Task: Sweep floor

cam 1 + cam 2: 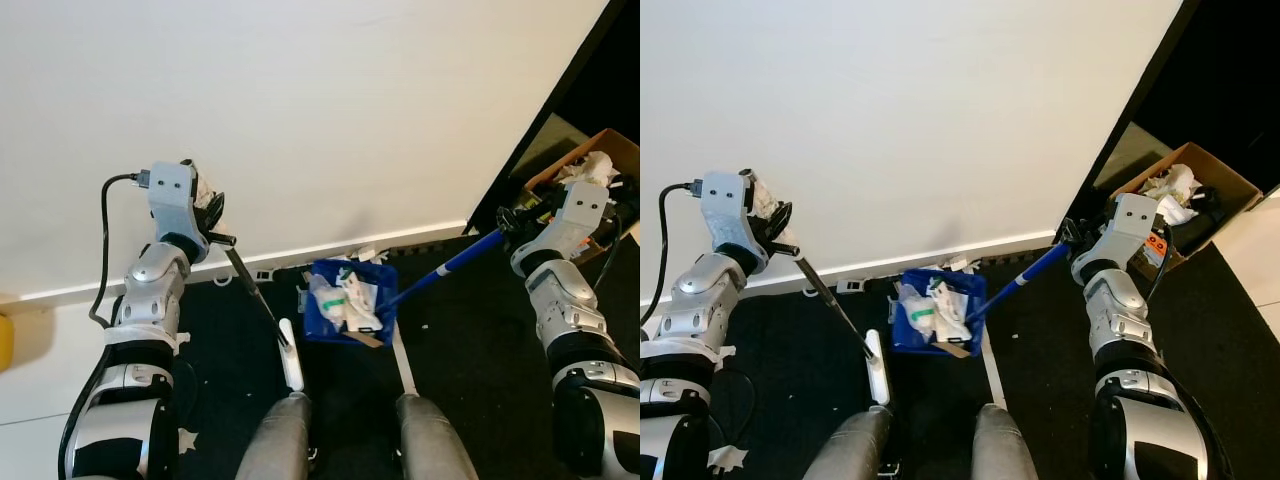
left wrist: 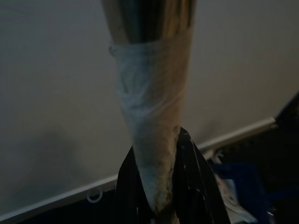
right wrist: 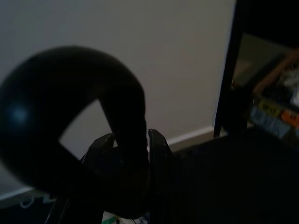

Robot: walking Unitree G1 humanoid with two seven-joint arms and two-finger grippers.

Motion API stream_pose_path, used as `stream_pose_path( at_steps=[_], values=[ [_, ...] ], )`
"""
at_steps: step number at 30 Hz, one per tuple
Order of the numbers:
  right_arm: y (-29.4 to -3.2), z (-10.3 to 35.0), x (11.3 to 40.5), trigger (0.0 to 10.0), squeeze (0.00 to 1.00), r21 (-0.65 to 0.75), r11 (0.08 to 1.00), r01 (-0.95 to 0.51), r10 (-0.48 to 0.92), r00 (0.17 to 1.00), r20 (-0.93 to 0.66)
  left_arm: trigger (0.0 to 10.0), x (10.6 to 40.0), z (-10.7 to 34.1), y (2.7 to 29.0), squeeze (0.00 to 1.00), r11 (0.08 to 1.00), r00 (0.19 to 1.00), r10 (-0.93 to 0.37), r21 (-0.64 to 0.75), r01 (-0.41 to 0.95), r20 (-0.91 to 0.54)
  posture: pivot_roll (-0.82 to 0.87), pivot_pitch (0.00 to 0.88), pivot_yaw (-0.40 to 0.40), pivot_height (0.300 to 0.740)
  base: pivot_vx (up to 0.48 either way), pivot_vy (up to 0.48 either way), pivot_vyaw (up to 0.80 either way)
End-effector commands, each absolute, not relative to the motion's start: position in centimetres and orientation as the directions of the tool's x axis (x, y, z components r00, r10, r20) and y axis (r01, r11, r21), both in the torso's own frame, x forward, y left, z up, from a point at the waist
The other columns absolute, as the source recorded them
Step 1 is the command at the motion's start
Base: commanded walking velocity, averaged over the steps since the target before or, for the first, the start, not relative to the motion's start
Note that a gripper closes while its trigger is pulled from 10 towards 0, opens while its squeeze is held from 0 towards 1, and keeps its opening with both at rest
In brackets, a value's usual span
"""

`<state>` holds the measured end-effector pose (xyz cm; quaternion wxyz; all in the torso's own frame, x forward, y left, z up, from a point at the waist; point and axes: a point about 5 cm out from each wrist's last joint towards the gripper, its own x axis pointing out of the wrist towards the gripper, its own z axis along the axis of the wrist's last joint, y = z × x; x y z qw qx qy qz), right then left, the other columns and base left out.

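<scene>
A blue dustpan (image 1: 349,299) full of crumpled paper and wrappers rests on the dark floor by the white baseboard. Its blue handle (image 1: 447,268) rises to my right gripper (image 1: 512,222), which is shut on the black looped grip (image 3: 70,121). My left gripper (image 1: 215,232) is shut on the thin metal broom handle (image 1: 255,296), wrapped in white tape near the top (image 2: 152,135). The broom's white head (image 1: 290,358) sits on the floor left of the dustpan.
A white wall (image 1: 300,120) stands straight ahead. A cardboard box (image 1: 1185,195) of trash sits at the right by a dark door frame (image 1: 1130,130). My two grey legs (image 1: 345,440) stand below the dustpan. White scraps (image 1: 368,252) lie at the baseboard.
</scene>
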<state>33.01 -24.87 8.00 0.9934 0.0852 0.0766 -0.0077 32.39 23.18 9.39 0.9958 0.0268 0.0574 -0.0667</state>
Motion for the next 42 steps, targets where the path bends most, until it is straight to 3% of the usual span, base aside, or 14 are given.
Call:
stream_pose_path(
  at_steps=[1,9,15,20,42],
  values=[
    [-24.7,9.5,33.6,10.0,0.0,0.146,0.989,-0.017,0.029,0.996,-0.083,10.0,32.2,9.6,23.2,0.0,0.993,0.992,-0.098,0.058,0.103,-0.086,0.01,0.0,0.002,0.74,0.0,0.0,0.0],
    [-24.1,10.2,34.2,10.0,0.0,0.086,0.993,-0.077,0.084,0.993,-0.082,10.0,31.4,9.3,24.2,0.0,0.999,0.997,-0.023,0.025,0.025,-0.08,0.01,0.0,-0.025,0.74,0.0,0.0,0.0],
    [-24.1,10.0,34.0,10.0,0.0,0.039,0.994,-0.101,0.104,0.99,-0.098,10.0,30.4,8.4,24.2,0.0,0.998,0.99,-0.065,0.003,0.066,-0.128,0.02,0.0,-0.03,0.74,0.0,0.0,0.0],
    [-24.4,8.8,33.1,10.0,0.0,0.011,0.996,-0.089,0.09,0.988,-0.122,10.0,29.1,8.6,24.7,0.0,0.994,0.994,-0.093,0.057,0.096,-0.051,0.02,0.0,-0.028,0.74,0.0,0.0,0.0],
    [-24.8,8.7,32.6,10.0,0.0,0.013,0.999,-0.033,0.034,0.996,-0.086,10.0,29.8,9.2,23.8,0.0,1.0,1.0,-0.017,0.025,0.017,-0.006,0.02,0.0,-0.008,0.74,0.0,-0.013,0.0]
  ],
)
